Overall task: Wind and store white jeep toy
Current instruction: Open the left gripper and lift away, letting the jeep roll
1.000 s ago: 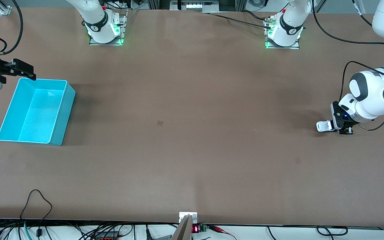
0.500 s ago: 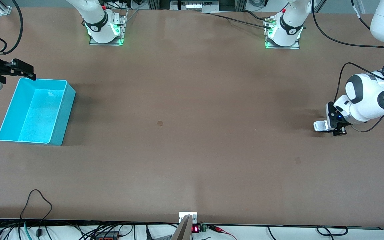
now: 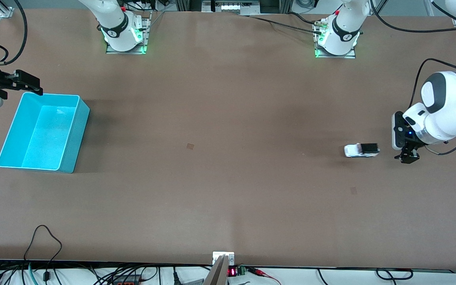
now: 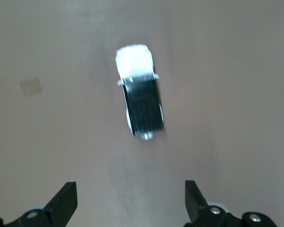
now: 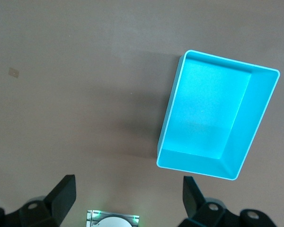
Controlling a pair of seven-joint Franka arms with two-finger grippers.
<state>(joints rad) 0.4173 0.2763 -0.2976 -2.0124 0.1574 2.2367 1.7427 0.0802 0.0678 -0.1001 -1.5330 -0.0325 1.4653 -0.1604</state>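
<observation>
Two pincers, both spread w/ nothing between the fingers. Left pincer (image 3: pixel 406 152) is raised at the left arm's end of the surface (image 3: pixel 228 198); white jeep toy (image 3: pixel 361 150) stands on its wheels on the bare surface just beside that pincer, apart from it, on the side toward the bin, white nose pointing away from the pincer. In the left wrist view the jeep (image 4: pixel 139 91) is clear of both fingertips (image 4: pixel 64 201), not touched.

Right pincer (image 3: pixel 28 85) hangs over the turquoise bin's (image 3: pixel 75 130) corner at the right arm's end, well apart from the jeep; right arm waits. Bin looks empty from the right wrist view (image 5: pixel 177 94).

Judgement: jeep is loose, so if its spring is wound it may roll on its own.

Risks from here:
- Jeep veers off line, misses the bin or runs toward a surface edge, since nothing guides it.
- Spring underwound → stops mid-surface, well short of the bin, needs a pick-up.
- Bin wall blocks it anyway; it's a tiny car, can't climb in, so a pincer has to lift it.
- Regrasp slip: small smooth body, free wheels, could scoot away as fingers close.
</observation>
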